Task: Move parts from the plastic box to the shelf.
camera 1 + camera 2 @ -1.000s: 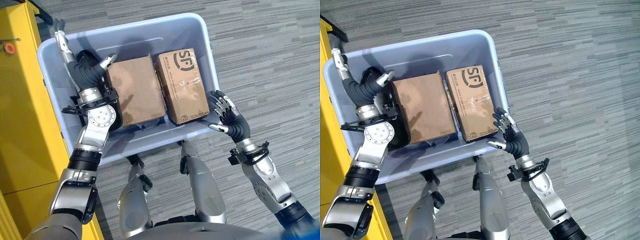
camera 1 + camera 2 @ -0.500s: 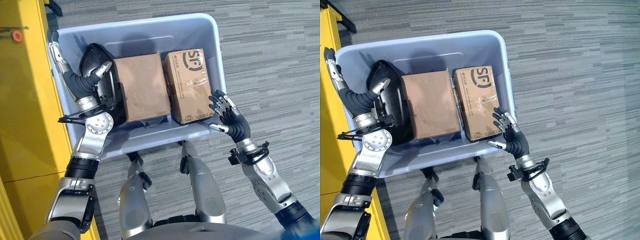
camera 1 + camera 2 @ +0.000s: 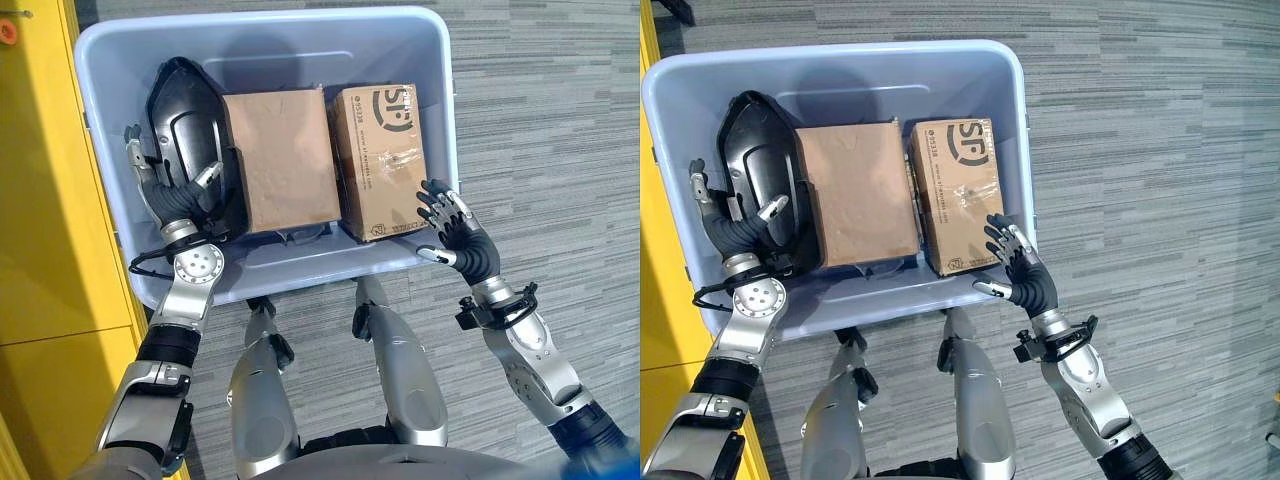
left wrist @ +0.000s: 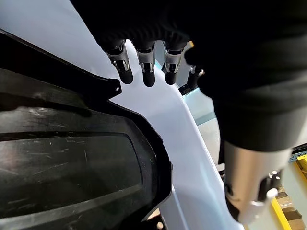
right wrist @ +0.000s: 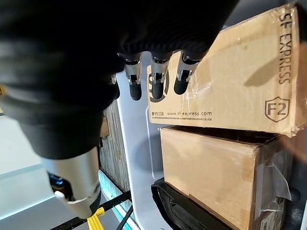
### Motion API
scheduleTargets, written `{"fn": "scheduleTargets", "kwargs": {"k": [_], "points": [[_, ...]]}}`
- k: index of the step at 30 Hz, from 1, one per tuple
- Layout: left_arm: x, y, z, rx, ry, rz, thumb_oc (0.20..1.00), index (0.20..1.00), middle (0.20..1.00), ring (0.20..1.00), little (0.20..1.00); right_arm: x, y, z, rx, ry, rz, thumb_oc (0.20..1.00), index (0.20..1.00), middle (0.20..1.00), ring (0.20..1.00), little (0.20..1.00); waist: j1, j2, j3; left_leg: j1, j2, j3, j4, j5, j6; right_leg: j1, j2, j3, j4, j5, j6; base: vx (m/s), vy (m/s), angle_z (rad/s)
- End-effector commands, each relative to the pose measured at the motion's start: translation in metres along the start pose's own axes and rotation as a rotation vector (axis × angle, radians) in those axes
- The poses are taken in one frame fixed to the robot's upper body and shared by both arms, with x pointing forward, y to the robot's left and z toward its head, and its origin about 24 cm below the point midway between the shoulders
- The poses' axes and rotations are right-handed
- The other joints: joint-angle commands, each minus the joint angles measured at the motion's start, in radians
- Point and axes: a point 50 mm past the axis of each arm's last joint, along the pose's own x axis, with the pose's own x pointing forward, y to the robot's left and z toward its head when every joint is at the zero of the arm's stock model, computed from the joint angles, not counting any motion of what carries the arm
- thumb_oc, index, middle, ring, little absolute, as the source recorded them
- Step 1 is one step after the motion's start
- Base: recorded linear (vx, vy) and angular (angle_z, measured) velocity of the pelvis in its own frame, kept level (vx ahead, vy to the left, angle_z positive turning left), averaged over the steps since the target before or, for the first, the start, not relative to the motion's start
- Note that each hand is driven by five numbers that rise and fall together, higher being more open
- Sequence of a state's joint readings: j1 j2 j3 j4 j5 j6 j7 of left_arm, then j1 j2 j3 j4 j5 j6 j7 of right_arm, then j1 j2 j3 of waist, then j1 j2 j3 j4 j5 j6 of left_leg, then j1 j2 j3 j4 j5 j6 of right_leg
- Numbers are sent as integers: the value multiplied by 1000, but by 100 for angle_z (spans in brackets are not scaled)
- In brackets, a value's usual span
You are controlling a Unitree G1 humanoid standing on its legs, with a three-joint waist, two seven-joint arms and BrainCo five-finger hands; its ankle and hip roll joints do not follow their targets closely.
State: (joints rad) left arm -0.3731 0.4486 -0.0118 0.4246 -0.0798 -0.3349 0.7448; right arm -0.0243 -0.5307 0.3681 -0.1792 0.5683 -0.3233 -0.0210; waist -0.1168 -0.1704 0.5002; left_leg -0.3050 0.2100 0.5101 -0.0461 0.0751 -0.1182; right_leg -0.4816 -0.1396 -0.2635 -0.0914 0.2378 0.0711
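Parts — black moulded plastic shell, plain brown carton, printed taped carton — lie in pale blue plastic box; left hand open beside shell, right hand open, empty at rim; advise curling fully round shell's edge before lifting.

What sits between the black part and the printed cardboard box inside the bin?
A plain brown cardboard box lies between the black part and the printed box, close against both, as the left eye view shows.
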Motion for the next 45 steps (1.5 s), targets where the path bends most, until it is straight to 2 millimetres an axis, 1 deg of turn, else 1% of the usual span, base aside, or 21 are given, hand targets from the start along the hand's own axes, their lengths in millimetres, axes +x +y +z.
{"fn": "scheduleTargets", "kwargs": {"k": [1,6,7,13,19,23,30,34,35,36,37,38,41,45], "points": [[6,17,0,-77,20,68,1000,1000,1000,1000,1000,0,2,24,2,-118,14,1000,1000,1000,1000,1000,5,-8,-8,-25,116,-28,-8,121,-88,45,-107,-23,86,22,139,1,-1,6],[2,19,-6,-106,63,85,1000,1000,1000,1000,1000,2,3,24,-2,-122,12,1000,1000,1000,1000,1000,12,-13,0,-47,117,-40,0,119,-84,38,-105,-31,89,17,136,0,-6,8],[2,19,-7,-138,81,97,1000,1000,1000,1000,1000,3,3,24,-1,-118,11,1000,1000,1000,1000,1000,14,-15,3,-55,118,-43,4,117,-83,36,-106,-34,90,17,136,2,-5,10],[7,20,-3,-207,89,153,1000,1000,1000,1000,1000,4,4,24,-13,-117,8,1000,1000,1000,1000,1000,15,-23,6,-88,120,-60,20,110,-80,21,-105,-42,97,18,137,2,-2,4],[6,23,-4,-214,99,169,1000,1000,1000,1000,1000,5,3,24,-10,-118,-1,1000,1000,1000,1000,1000,17,-23,7,-110,117,-69,23,109,-77,12,-105,-49,97,16,136,11,-1,6],[6,21,-7,-238,124,169,1000,1000,1000,1000,1000,6,4,24,-13,-119,-8,1000,1000,1000,1000,1000,17,-25,7,-125,113,-74,19,108,-74,5,-103,-51,96,16,135,0,0,0],[12,15,-6,-222,134,143,1000,1000,1000,1000,1000,6,4,23,-8,-116,-11,1000,1000,1000,1000,1000,10,-29,0,-133,113,-78,18,106,-71,-1,-101,-51,94,14,135,16,6,3],[18,8,-7,-213,158,125,1000,1000,1000,1000,1000,6,4,23,-11,-114,-12,1000,1000,1000,1000,1000,1,-30,-6,-142,111,-78,21,104,-70,-8,-101,-51,95,13,135,0,0,0],[21,8,-14,-188,192,125,743,743,743,743,743,6,4,23,-11,-113,-10,1000,1000,1000,1000,1000,-5,-30,-9,-142,111,-77,21,104,-70,-11,-100,-49,95,13,135,0,0,0],[22,6,-15,-192,206,122,200,200,200,200,200,6,4,22,-8,-110,-10,1000,1000,1000,1000,1000,-7,-30,-9,-143,110,-76,21,104,-70,-11,-100,-48,95,14,135,33,15,-1],[24,6,-17,-181,214,118,200,200,200,200,200,5,4,22,-9,-108,-9,1000,1000,1000,1000,1000,-10,-30,-10,-143,108,-75,20,104,-70,-13,-100,-48,94,14,135,0,0,0],[25,3,-13,-182,201,105,200,200,200,200,200,5,4,23,-10,-109,-8,1000,1000,1000,1000,1000,-12,-30,-11,-144,107,-76,20,103,-69,-13,-100,-46,95,14,135,0,0,0],[22,1,-11,-191,192,81,200,200,200,200,200,3,3,24,-14,-111,-13,1000,1000,1000,1000,1000,-14,-27,-16,-145,104,-76,20,101,-67,-15,-101,-45,95,11,134,0,0,0],[17,0,-14,-188,203,66,200,200,200,200,200,2,1,23,-26,-105,-23,1000,1000,1000,1000,1000,-14,-18,-27,-142,99,-73,17,100,-66,-19,-102,-40,99,6,133,0,0,0]]}}
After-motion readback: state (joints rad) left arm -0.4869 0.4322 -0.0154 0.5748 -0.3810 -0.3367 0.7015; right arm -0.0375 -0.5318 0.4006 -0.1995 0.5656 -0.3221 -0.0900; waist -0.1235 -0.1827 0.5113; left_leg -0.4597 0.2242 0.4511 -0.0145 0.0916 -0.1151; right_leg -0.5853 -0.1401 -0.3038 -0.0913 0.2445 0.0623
